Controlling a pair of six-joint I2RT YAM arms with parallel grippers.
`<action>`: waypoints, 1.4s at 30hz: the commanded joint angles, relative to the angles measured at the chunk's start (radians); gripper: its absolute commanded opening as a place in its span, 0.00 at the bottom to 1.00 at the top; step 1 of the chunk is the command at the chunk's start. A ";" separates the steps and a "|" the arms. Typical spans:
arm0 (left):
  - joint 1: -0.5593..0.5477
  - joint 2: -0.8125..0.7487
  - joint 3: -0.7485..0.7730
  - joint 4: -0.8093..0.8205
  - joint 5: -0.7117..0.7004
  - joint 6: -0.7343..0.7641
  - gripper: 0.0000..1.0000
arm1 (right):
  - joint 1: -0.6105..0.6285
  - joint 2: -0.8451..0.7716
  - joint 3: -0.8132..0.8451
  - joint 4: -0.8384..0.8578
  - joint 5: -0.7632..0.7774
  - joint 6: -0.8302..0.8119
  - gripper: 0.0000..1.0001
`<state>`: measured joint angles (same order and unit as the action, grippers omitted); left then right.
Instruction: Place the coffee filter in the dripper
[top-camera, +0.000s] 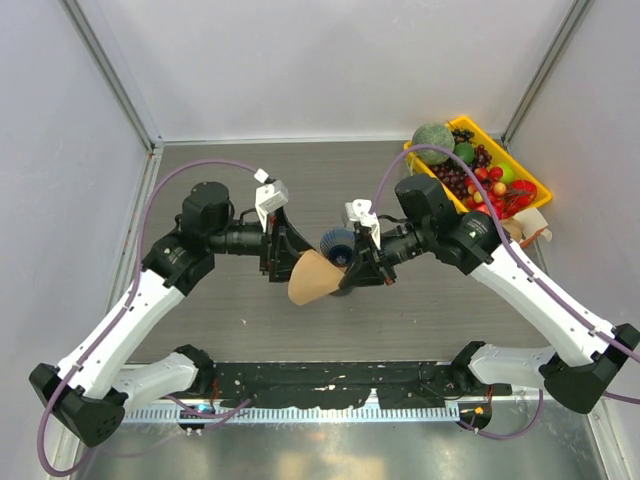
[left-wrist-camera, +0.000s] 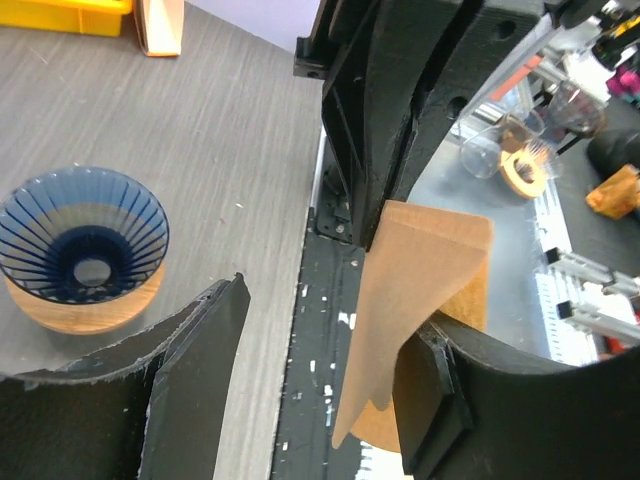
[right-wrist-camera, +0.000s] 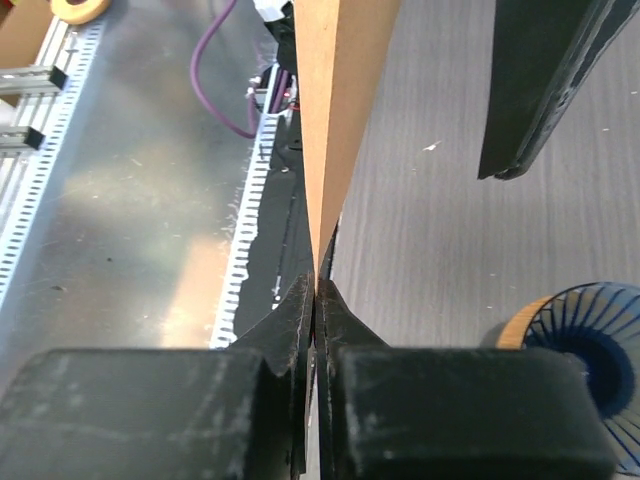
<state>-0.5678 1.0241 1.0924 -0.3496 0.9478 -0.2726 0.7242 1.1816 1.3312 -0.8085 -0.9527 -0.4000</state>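
Observation:
The coffee filter (top-camera: 312, 278), a flat tan paper fan, hangs in the air between my two grippers. My right gripper (right-wrist-camera: 318, 300) is shut on its edge, and the paper (right-wrist-camera: 335, 100) runs away from the jaws edge-on. My left gripper (left-wrist-camera: 320, 380) is open around the filter (left-wrist-camera: 420, 290), which lies against the right-hand finger (left-wrist-camera: 470, 400) while the other finger (left-wrist-camera: 190, 380) stands well apart. The dripper (left-wrist-camera: 85, 240), a dark blue ribbed cone, sits upright on an orange-brown round cup on the table. In the top view the dripper (top-camera: 338, 243) shows just behind the filter.
A yellow bin (top-camera: 468, 121) of fruit stands at the back right. A black strip and a metal plate (right-wrist-camera: 130, 200) run along the near table edge. Beyond the edge lie a tape roll (left-wrist-camera: 522, 172) and clear glassware (left-wrist-camera: 480, 150).

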 joint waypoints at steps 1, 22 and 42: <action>-0.001 -0.001 0.086 -0.121 -0.001 0.183 0.62 | -0.011 0.007 -0.018 0.049 -0.093 0.087 0.05; -0.024 -0.004 -0.043 0.038 -0.008 -0.141 0.61 | -0.002 -0.186 -0.161 0.365 0.127 0.072 0.06; -0.041 0.007 0.106 -0.310 -0.116 0.340 0.00 | 0.037 -0.106 0.048 0.088 0.207 -0.131 0.54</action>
<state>-0.5972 1.0222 1.1408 -0.5514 0.9031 -0.0860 0.7277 1.0760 1.3151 -0.6834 -0.7868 -0.4580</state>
